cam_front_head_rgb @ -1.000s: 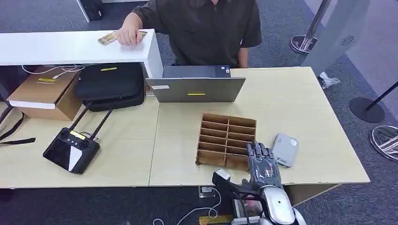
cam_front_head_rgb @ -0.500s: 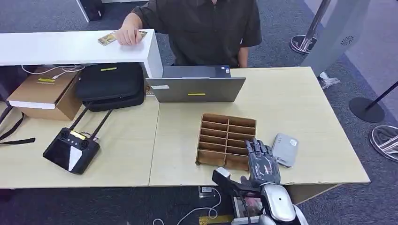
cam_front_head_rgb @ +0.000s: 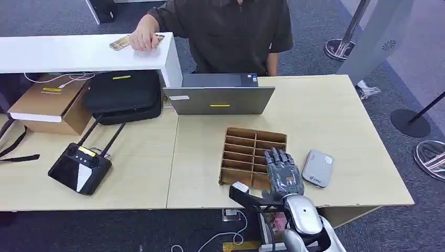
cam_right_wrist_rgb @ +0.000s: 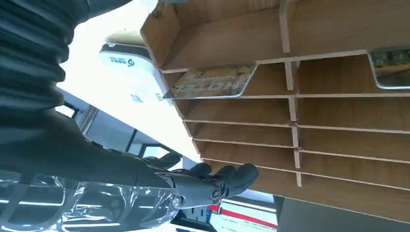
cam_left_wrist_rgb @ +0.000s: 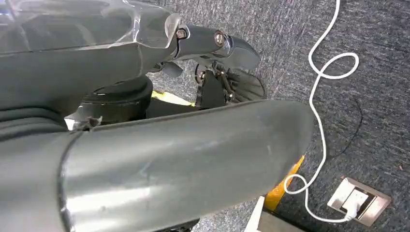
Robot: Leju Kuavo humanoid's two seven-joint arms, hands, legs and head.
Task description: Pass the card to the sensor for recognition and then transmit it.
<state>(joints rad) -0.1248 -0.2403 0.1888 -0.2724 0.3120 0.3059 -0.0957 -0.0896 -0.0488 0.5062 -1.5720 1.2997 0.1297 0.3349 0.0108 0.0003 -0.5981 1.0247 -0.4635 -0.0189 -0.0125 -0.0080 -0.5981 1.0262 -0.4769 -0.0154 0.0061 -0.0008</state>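
The robot's right hand [cam_front_head_rgb: 282,173] has dark grey, segmented fingers [cam_front_head_rgb: 276,158] on a dark back plate, joined to a rounded, glossy silver forearm shell [cam_front_head_rgb: 303,219]. In the right wrist view a black ribbed cover [cam_right_wrist_rgb: 29,53] and clear plastic wrapping [cam_right_wrist_rgb: 96,205] show, with small screws at the fingers.

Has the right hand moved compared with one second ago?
Yes. The right hand has shifted left, away from the grey sensor and further over the wooden organizer.
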